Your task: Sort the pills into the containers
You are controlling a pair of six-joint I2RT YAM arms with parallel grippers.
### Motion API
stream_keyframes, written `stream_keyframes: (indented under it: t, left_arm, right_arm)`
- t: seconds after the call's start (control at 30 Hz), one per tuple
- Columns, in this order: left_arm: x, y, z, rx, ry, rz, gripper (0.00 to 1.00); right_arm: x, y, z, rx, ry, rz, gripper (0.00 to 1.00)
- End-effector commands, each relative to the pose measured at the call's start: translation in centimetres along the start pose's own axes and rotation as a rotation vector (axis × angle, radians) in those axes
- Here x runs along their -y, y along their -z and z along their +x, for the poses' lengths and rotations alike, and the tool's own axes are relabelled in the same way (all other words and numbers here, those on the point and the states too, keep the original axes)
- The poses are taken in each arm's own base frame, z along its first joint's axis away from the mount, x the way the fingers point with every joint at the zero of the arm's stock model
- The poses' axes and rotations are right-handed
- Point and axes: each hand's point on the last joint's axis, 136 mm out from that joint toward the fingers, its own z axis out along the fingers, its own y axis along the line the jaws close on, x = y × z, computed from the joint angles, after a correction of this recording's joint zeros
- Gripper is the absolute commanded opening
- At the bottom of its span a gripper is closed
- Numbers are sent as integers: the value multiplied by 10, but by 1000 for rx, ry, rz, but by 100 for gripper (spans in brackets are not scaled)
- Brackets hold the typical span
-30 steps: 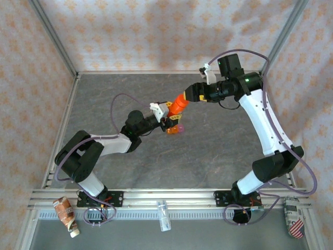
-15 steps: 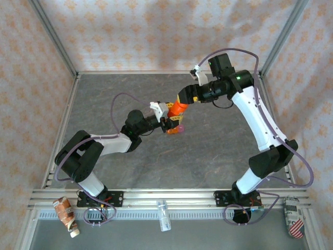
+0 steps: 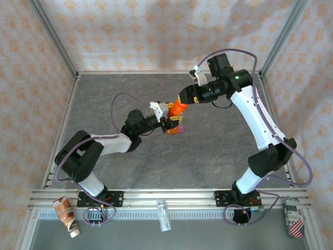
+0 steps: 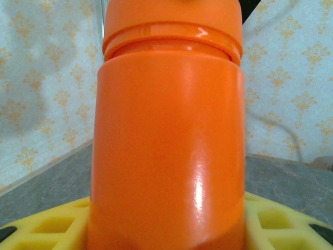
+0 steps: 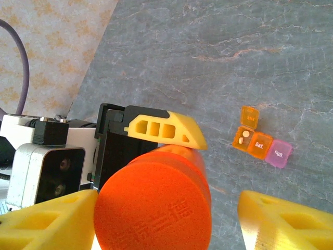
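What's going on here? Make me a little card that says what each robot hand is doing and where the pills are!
left hand: shut on the orange bottle
right hand: open, one finger on each side of the bottle's cap
pill box: on the grey table, with no hand touching it
orange end: lid flipped up, pale pills inside
pink part: marked Sun, shut
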Motion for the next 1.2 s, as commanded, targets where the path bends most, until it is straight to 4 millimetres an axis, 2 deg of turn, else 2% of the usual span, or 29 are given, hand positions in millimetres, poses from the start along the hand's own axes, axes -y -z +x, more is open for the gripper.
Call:
stream_keyframes:
  t: [0.0, 0.33, 0.57, 0.93, 1.17]
  left_arm:
    - [0, -4, -33, 92, -40, 20, 0]
    - [-4, -6, -36, 99, -44, 8, 0]
    - [-16, -7, -38, 107, -75, -72, 0]
    - [-34, -8, -32, 46, -321, -317, 0]
    - [-37, -8, -29, 40, -338, -349, 0]
  right_arm:
    - [-5, 1, -2, -5, 14, -15, 66]
    - [-6, -5, 3, -25, -12, -40, 49]
    - [2, -17, 7, -9, -125, -32, 48]
    - [25, -50, 13, 30, -384, 76, 48]
    - [27, -53, 12, 41, -410, 85, 49]
